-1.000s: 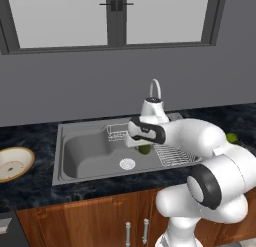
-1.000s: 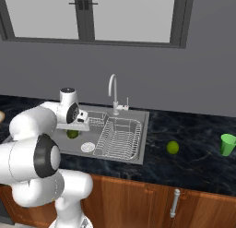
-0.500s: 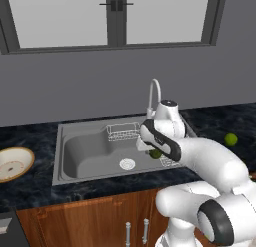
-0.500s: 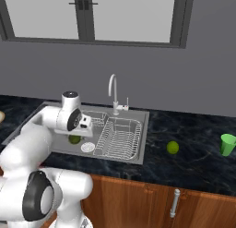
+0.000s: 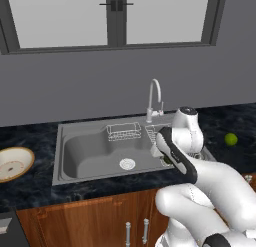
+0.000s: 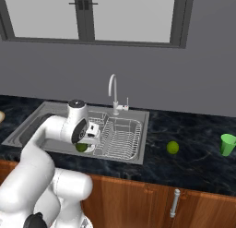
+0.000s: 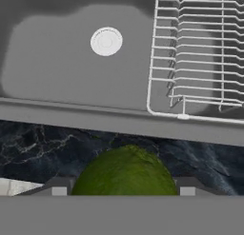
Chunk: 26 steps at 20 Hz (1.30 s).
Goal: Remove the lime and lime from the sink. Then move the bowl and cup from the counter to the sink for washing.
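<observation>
While the gripper [image 7: 123,191] clamps the darker lime [image 7: 125,172] between its fingers over the front strip of counter [image 7: 43,141], the sink [image 7: 71,77] lies just beyond; the brighter lime [image 6: 172,147] rests farther right, so release should come on this stone.

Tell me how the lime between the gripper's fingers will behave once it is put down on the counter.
The dark lime is round, so it will probably roll on the flat counter unless set down gently. Its skin looks rough, so it is unlikely to slip between the gripper fingers. It looks small and likely light.
</observation>
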### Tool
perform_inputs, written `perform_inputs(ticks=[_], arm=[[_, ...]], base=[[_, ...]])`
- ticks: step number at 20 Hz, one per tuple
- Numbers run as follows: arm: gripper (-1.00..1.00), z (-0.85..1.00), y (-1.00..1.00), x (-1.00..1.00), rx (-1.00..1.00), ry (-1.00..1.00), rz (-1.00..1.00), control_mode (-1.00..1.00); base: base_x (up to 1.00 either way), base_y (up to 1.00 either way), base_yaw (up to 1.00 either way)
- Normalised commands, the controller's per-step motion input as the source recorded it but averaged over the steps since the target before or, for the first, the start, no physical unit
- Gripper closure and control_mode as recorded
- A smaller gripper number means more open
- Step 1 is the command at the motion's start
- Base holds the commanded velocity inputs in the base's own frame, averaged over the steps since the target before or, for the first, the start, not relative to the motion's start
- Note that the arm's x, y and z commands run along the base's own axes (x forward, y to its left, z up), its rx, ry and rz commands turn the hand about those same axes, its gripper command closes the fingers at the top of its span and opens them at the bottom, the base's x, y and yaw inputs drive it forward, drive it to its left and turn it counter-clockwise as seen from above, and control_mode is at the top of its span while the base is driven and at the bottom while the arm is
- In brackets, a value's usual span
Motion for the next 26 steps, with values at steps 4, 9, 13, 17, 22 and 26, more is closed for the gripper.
perform_inputs(ticks=[4, 9, 13, 17, 22, 26], arm=[[1.0, 0.0, -0.48, -0.08, 0.0, 0.0, 0.0, -1.0], [1.0, 0.0, -0.51, -0.04, 0.0, 0.0, 0.0, -1.0], [1.0, 0.05, -0.46, 0.05, 0.0, 0.0, -0.03, -1.0], [1.0, 0.05, -0.47, 0.1, 0.0, 0.04, -0.02, -1.0], [1.0, 0.05, -0.5, 0.12, 0.0, 0.05, 0.0, -1.0], [1.0, 0.06, -0.48, 0.15, 0.0, 0.1, 0.0, -1.0]], base=[[0.0, 0.0, 0.0], [0.0, 0.0, 0.0], [0.0, 0.0, 0.0], [0.0, 0.0, 0.0], [0.0, 0.0, 0.0], [0.0, 0.0, 0.0]])
